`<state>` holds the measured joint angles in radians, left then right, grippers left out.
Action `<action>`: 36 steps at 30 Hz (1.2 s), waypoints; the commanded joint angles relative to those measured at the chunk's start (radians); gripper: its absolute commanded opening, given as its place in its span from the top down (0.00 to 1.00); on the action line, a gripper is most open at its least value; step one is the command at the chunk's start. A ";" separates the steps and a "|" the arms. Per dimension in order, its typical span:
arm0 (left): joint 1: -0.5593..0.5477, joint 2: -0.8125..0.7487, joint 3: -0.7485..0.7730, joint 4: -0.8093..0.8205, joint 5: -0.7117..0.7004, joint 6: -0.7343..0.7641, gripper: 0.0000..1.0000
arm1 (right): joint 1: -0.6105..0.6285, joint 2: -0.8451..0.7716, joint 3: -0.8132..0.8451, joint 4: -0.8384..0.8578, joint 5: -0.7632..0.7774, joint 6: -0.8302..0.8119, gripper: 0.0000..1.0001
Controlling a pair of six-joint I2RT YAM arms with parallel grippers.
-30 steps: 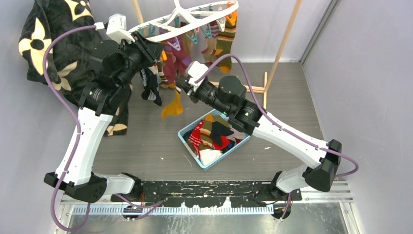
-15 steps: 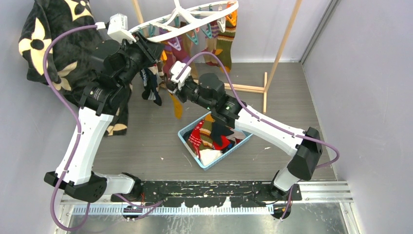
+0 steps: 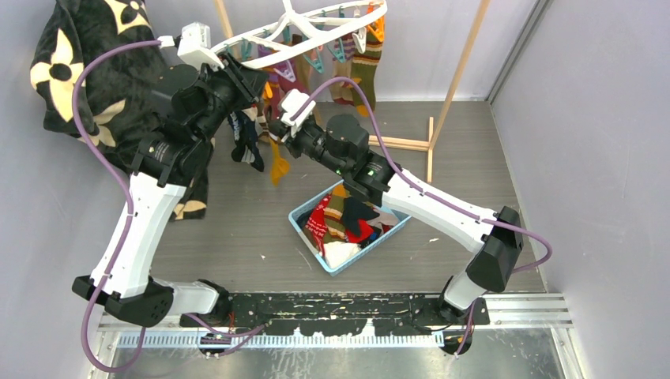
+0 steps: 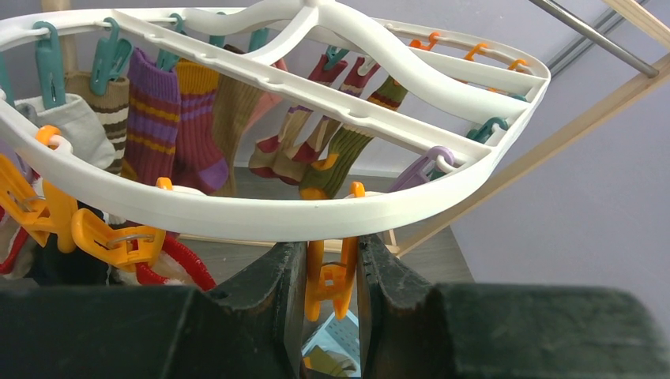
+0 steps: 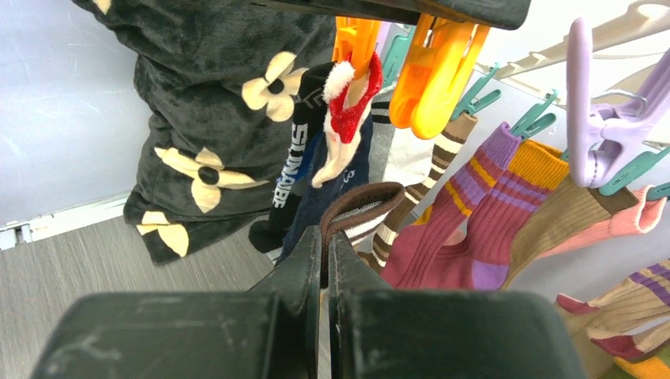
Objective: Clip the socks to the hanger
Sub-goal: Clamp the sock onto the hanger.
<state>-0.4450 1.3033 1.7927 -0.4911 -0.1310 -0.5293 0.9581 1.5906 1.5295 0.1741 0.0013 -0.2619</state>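
Observation:
The white oval hanger [image 3: 332, 20] hangs at the top, with several socks [image 3: 365, 67] clipped to its teal, orange and purple clips. It fills the left wrist view [image 4: 261, 213]. My left gripper [image 3: 251, 79] is shut on an orange clip [image 4: 332, 278] under the ring's near edge, a finger on each side of it [image 4: 332, 253]. My right gripper [image 3: 276, 130] is shut on the brown striped cuff [image 5: 359, 201] of a mustard sock [image 3: 278, 167] that dangles below it. The cuff is just below an orange clip [image 5: 438, 79].
A light blue lattice basket [image 3: 304, 221] with several more socks [image 3: 348, 221] sits on the floor under the right arm. A black plush blanket with cream flowers [image 3: 79, 55] hangs at the left. Wooden rack poles [image 3: 462, 67] stand at the back right.
My right gripper has moved left with the mustard sock, close to the left gripper and the hanger's near edge. The left arm has barely moved.

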 commanded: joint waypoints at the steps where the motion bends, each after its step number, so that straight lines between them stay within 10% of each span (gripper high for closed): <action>1: 0.005 0.004 0.027 -0.004 -0.057 0.026 1.00 | -0.003 -0.038 0.049 0.084 0.038 0.007 0.99; 36: 0.002 0.003 0.029 0.002 -0.062 0.015 1.00 | -0.003 -0.038 0.120 0.068 0.013 -0.014 0.99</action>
<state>-0.4461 1.3033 1.7947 -0.4911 -0.1390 -0.5190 0.9581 1.5902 1.5875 0.2001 0.0238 -0.2634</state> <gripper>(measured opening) 0.260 0.061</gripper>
